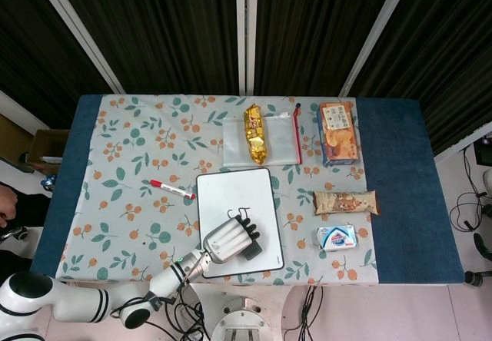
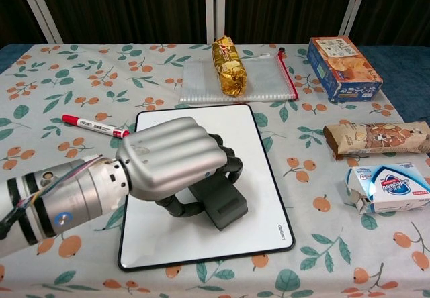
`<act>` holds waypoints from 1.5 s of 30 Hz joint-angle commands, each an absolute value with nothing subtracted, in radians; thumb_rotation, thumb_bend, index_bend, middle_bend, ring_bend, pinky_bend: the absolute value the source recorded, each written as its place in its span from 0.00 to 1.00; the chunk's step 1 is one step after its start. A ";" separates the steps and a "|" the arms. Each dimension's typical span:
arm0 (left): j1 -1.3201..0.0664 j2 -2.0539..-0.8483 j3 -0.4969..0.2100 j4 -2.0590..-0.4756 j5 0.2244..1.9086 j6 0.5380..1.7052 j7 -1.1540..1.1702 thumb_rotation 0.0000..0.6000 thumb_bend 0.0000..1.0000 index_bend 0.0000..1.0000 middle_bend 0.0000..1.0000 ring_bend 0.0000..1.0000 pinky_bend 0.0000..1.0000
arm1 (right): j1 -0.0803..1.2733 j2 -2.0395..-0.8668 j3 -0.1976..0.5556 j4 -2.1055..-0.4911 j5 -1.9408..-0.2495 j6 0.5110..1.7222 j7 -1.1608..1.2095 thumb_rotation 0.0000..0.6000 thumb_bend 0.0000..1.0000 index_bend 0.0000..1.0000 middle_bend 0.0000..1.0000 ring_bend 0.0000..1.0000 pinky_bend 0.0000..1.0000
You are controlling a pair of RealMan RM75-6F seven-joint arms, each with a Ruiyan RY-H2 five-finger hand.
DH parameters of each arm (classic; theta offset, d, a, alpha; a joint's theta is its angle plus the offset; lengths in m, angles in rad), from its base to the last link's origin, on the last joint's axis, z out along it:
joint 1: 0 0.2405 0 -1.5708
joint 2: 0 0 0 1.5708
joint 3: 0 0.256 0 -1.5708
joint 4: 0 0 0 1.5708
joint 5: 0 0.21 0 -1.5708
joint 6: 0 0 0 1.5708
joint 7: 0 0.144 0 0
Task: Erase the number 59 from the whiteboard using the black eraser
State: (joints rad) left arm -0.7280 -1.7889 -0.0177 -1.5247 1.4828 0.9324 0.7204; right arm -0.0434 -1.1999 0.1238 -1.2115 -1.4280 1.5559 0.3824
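The whiteboard [image 1: 261, 191] [image 2: 262, 197] lies flat near the table's front edge. My left hand [image 1: 229, 240] [image 2: 171, 164] grips the black eraser [image 1: 252, 252] [image 2: 223, 205] and presses it on the board's middle right part. In the head view a short black stroke [image 1: 244, 210] shows just above the fingers. The chest view shows no writing around the hand, which covers the board's middle. My right hand is in neither view.
A red marker [image 1: 171, 188] [image 2: 94, 125] lies left of the board. Behind it is a clear zip pouch [image 2: 269, 83] with a gold snack pack [image 2: 228, 65]. A cracker box [image 2: 342, 68], a snack bar [image 2: 376, 139] and a blue-white packet [image 2: 388, 186] sit right.
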 commanded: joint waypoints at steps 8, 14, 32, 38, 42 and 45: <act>-0.769 -1.855 -0.069 -1.451 1.438 0.906 0.736 1.00 0.42 0.57 0.47 0.38 0.47 | -0.046 -1.200 0.125 -1.199 -1.427 1.556 0.396 1.00 0.22 0.00 0.00 0.00 0.00; -0.788 -1.868 -0.103 -1.390 1.402 0.901 0.743 1.00 0.42 0.57 0.47 0.38 0.47 | -0.043 -1.202 0.127 -1.190 -1.423 1.546 0.403 1.00 0.22 0.00 0.00 0.00 0.00; -0.812 -1.819 -0.157 -1.303 1.308 0.901 0.656 1.00 0.43 0.58 0.47 0.38 0.46 | -0.035 -1.201 0.124 -1.203 -1.430 1.538 0.383 1.00 0.22 0.00 0.00 0.00 0.00; -0.827 -1.822 -0.149 -1.323 1.323 0.906 0.643 1.00 0.43 0.58 0.47 0.38 0.46 | -0.035 -1.198 0.124 -1.215 -1.433 1.543 0.372 1.00 0.22 0.00 0.00 0.00 0.00; -0.842 -1.842 -0.136 -1.326 1.324 0.893 0.647 1.00 0.43 0.58 0.47 0.38 0.46 | -0.036 -1.197 0.122 -1.218 -1.433 1.542 0.369 1.00 0.22 0.00 0.00 0.00 0.00; -0.854 -1.860 -0.127 -1.319 1.326 0.882 0.653 1.00 0.43 0.58 0.47 0.38 0.46 | -0.036 -1.197 0.121 -1.217 -1.433 1.540 0.370 1.00 0.22 0.00 0.00 0.00 0.00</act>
State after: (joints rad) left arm -0.8500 -1.8551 -0.1302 -1.3218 1.3251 0.8859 0.6504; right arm -0.0361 -1.1967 0.1207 -1.2165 -1.4329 1.5397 0.3705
